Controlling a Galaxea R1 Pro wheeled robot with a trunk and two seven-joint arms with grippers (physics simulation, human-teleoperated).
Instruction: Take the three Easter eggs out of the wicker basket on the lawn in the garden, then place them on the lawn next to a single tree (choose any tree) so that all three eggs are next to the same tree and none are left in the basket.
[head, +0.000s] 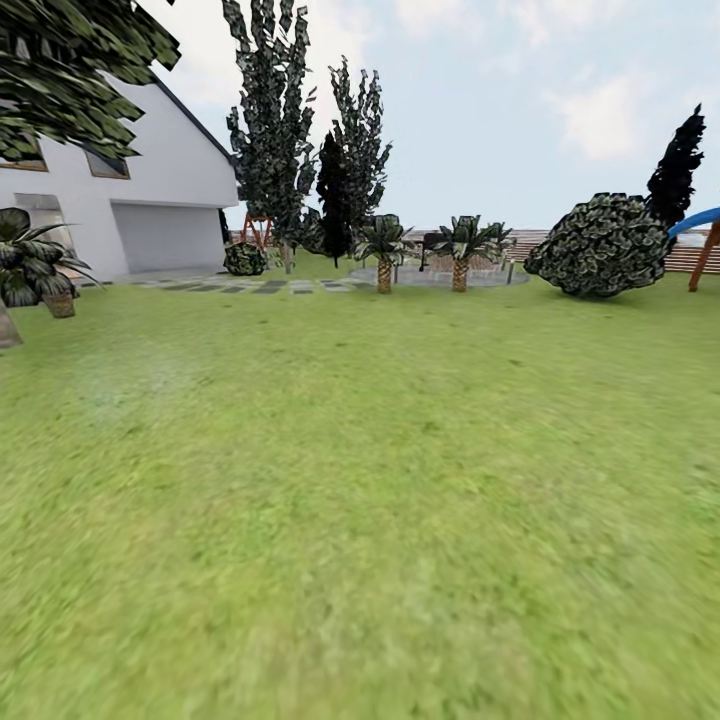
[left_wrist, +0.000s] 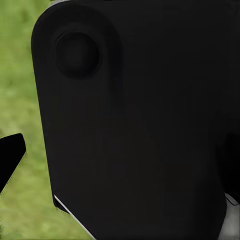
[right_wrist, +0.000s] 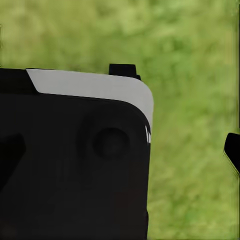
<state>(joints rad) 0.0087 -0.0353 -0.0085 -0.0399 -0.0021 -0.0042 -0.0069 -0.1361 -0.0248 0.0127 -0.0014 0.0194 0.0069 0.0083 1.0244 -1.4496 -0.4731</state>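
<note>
While crossing open ground, still at the search step: no basket, no eggs ahead. Lawn (head: 360, 520) spreading from six o'clock out to the far edge. White house (head: 150, 190) at ten o'clock, tall dark trees (head: 275, 120) near eleven, round dark bush (head: 600, 245) at two, small palms (head: 460, 250) about twelve. Dark robot housing (left_wrist: 140, 125) close before each wrist camera, grass behind. Grippers: state impossible to tell. Next, probably: turn to find the wicker basket, then approach it before any reaching.
</note>
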